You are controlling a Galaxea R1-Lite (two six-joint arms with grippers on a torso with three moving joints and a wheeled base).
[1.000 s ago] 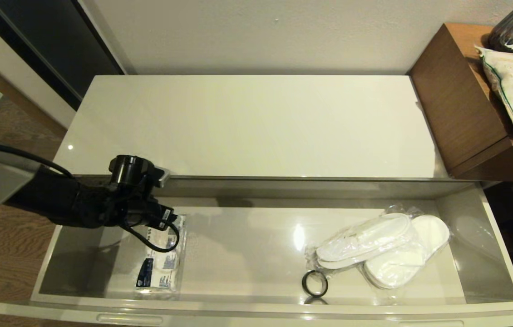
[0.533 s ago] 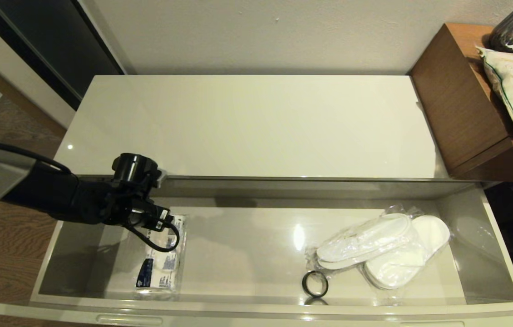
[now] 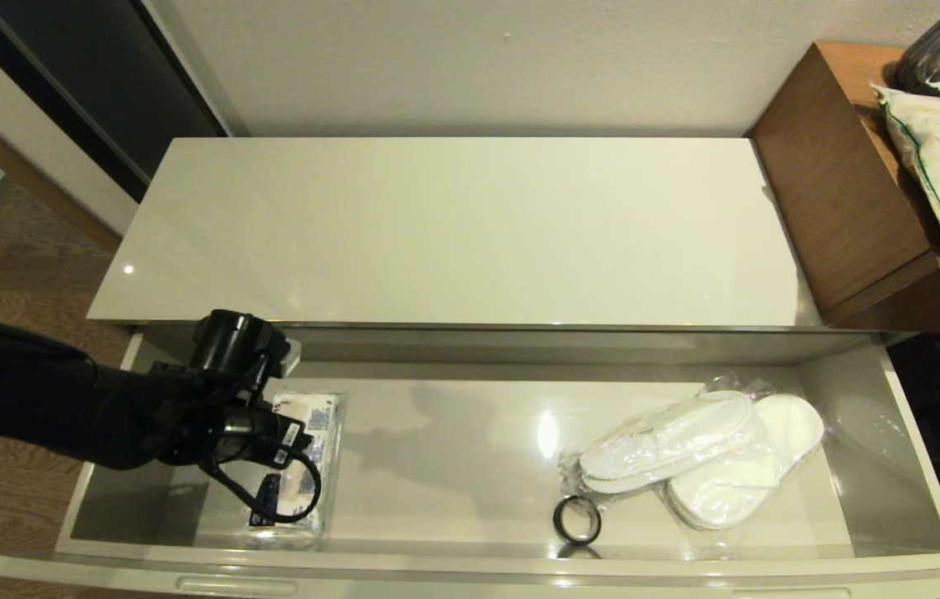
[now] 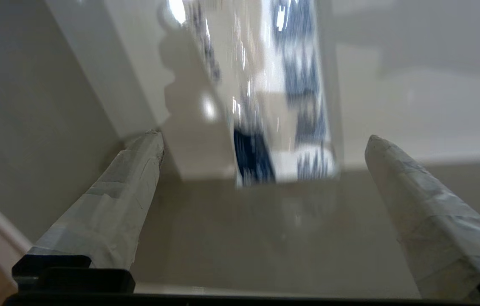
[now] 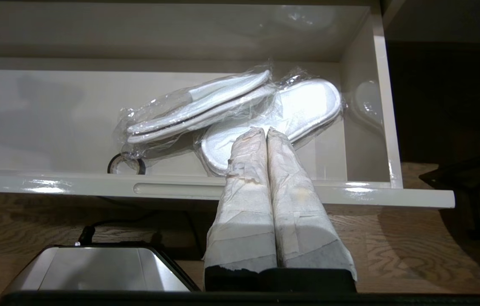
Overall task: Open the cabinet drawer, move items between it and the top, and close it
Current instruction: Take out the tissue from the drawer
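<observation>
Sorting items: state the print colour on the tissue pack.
Dark blue print on the white tissue pack, clearest in the left wrist view.

left arm [image 3: 62,412]: matte black, round cap, looping black cable
fingers [image 4: 112,204]: wrapped in creased pale tape
base [image 5: 95,267]: silver-grey
</observation>
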